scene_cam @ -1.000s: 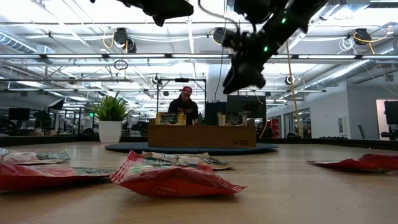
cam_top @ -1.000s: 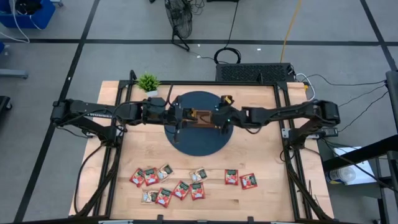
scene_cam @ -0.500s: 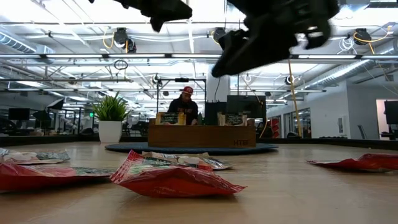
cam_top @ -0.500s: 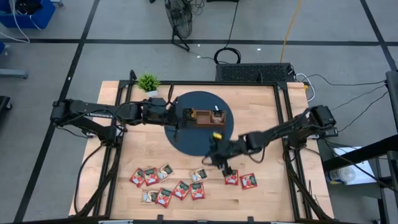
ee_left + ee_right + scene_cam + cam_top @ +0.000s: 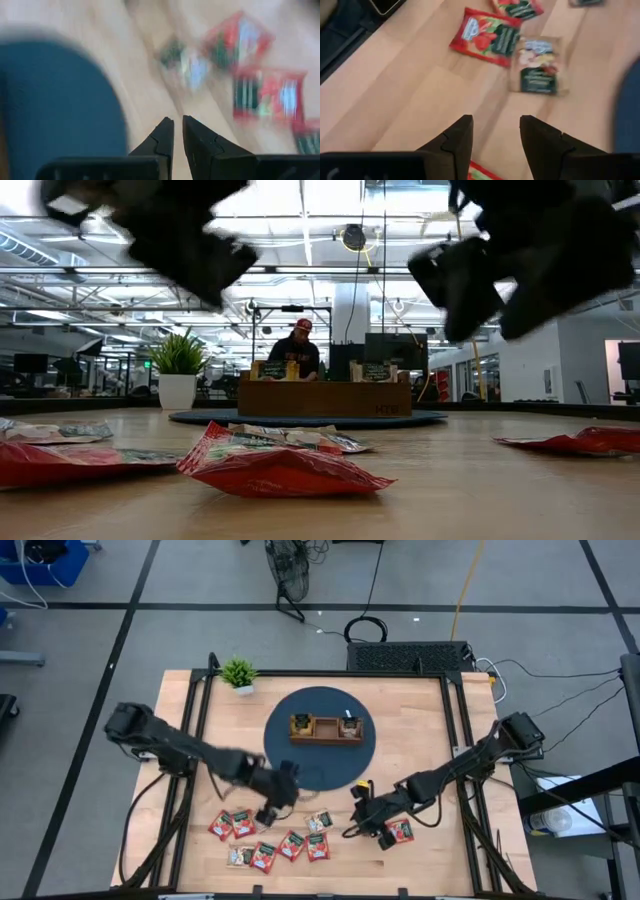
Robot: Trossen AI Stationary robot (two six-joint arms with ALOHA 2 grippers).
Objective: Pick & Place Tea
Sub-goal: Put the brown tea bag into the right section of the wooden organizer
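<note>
The tea sachets [image 5: 290, 838] lie loose in a scattered row on the front part of the wooden worktop [image 5: 420, 780], none of them in either claw. On the left of the row are red ones and one pale one, lower is one more row, and two red sachets [image 5: 398, 831] lie at the right end. The left claw [image 5: 276, 802] hangs over the worktop between the round dark blue mat [image 5: 300, 765] and the left end of the row, just above the pale sachet [image 5: 265, 816]; in the left wrist view its two fingers [image 5: 160, 142] stand almost together with only a thin gap, and nothing is held between them. This view is blurred, so the sachets in it show only as red and green patches. The right claw [image 5: 362, 822] is low over the worktop at the right end of the row, beside the two red sachets; in the right wrist view its fingers [image 5: 457, 140] are spread apart with bare wood between them and they grip nothing. Ahead of them lie a red sachet [image 5: 486, 36] and a pale sachet with dark label [image 5: 538, 66], touching at one edge. The brown wooden tray [image 5: 326, 728] sits in the middle of the mat, with what seem to be sachets standing upright in its end compartments. A small green plant [image 5: 238, 673] stands at the far left corner. In the low view a person [image 5: 295, 350] sits behind the tray.
</note>
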